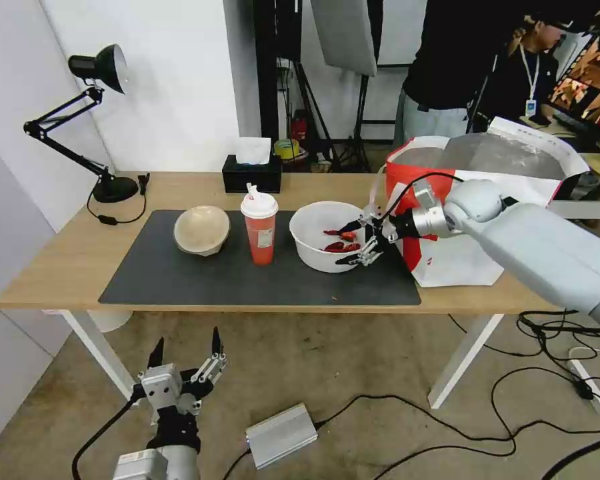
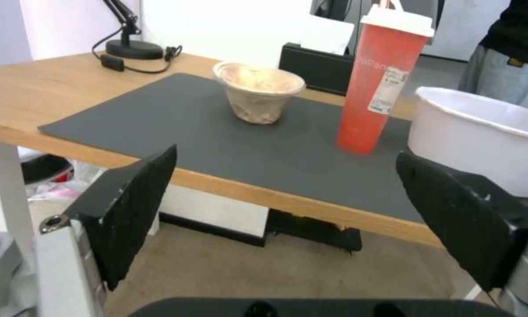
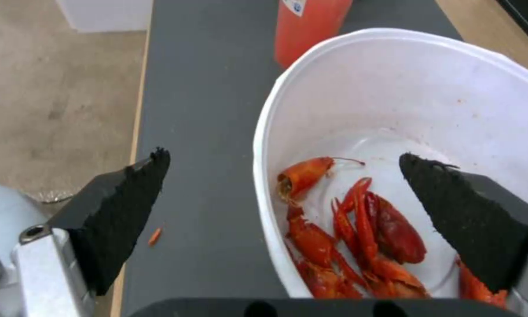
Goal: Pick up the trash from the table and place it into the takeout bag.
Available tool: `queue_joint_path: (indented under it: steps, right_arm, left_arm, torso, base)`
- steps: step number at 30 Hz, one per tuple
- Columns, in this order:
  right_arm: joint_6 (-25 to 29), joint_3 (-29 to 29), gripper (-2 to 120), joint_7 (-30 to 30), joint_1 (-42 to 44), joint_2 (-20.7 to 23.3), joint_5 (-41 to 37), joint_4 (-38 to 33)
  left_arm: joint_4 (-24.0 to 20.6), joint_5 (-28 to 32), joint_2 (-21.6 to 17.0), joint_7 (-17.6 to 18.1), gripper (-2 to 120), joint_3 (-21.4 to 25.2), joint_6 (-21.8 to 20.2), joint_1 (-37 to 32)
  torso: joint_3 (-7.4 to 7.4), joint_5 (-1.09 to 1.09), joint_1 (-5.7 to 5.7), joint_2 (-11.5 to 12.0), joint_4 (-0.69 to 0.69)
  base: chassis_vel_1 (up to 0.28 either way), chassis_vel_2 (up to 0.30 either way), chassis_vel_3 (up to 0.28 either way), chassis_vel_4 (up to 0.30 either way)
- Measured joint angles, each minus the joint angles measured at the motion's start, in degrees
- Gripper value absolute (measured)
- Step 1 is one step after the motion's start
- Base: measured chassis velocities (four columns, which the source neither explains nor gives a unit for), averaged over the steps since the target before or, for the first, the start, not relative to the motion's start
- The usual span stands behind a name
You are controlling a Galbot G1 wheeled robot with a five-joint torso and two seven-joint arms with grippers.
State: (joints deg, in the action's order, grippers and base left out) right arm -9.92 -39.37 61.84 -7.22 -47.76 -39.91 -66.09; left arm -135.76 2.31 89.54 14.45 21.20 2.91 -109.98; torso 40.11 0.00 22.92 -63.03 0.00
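Right gripper (image 1: 355, 244) spread, straddling the near-right rim of the white bowl (image 1: 317, 227), beside the takeout bag (image 1: 447, 260). Left gripper (image 1: 185, 352) spread, below the tabletop's front edge.

A light-wood worktop (image 1: 67, 253) on white legs carries a dark grey mat (image 1: 180, 277), a black desk lamp (image 1: 107, 187), a black tissue box (image 1: 251, 177) and the takeout bag (image 1: 460, 260).
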Motion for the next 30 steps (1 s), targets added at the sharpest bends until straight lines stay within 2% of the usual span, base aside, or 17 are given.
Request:
queue_joint_path:
  steps: [11, 30]
  right_arm:
    - [-0.46, -4.96, 100, 0.43, -4.40, -1.78, -0.38, 1.86]
    - [-0.42, -4.88, 100, 0.30, -3.79, -5.45, 0.98, 6.48]
  left_arm:
    - [0.60, -0.35, 0.04, 0.09, 100, -0.38, 0.67, 0.26]
    - [2.01, -0.13, -0.43, 0.16, 100, -0.88, 0.76, 1.36]
  torso:
    - [0.00, 0.00, 0.00, 0.00, 0.00]
    - [0.00, 0.00, 0.00, 0.00, 0.00]
  base:
    - [0.000, 0.000, 0.000, 0.000]
    - [0.000, 0.000, 0.000, 0.000]
